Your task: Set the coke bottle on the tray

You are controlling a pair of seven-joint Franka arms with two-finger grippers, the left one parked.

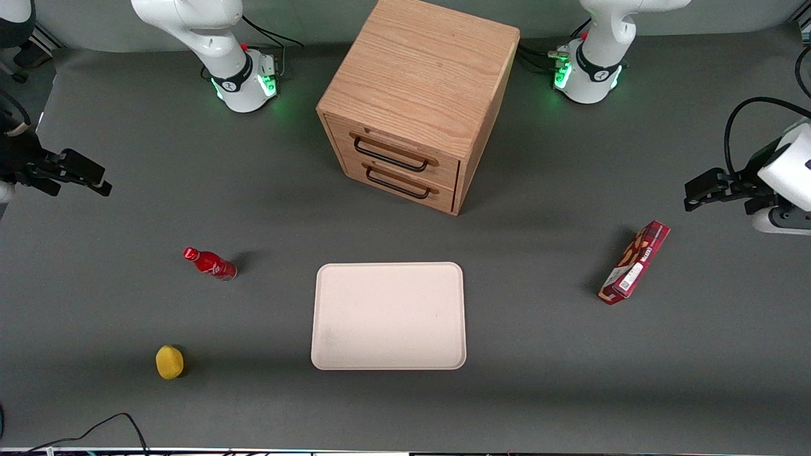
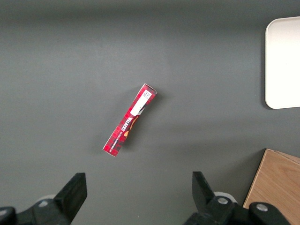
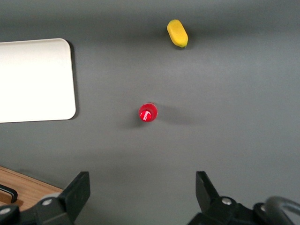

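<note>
Lemon point(image 1: 170, 362) nearest the camera; coke bottle point(image 1: 210, 263) upright on the table, apart from the tray point(image 1: 388, 316)
Gripper point(image 1: 85, 177) hovers high at the working arm's end, fingers spread wide, holding nothing; seen from the wrist, the bottle's red cap point(image 3: 148, 112) lies beneath it; glossy, rigid, probably light and easily tipped, so it seems best pinched across the wider body rather than the narrow neck

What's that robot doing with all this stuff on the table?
Nothing is being held yet. The gripper hangs open above the working arm's end of the table. The coke bottle stands upright on the table, beside the tray, which has nothing on it. A yellow lemon lies nearer the front camera than the bottle. A wooden drawer cabinet and a red snack box are untouched.
</note>
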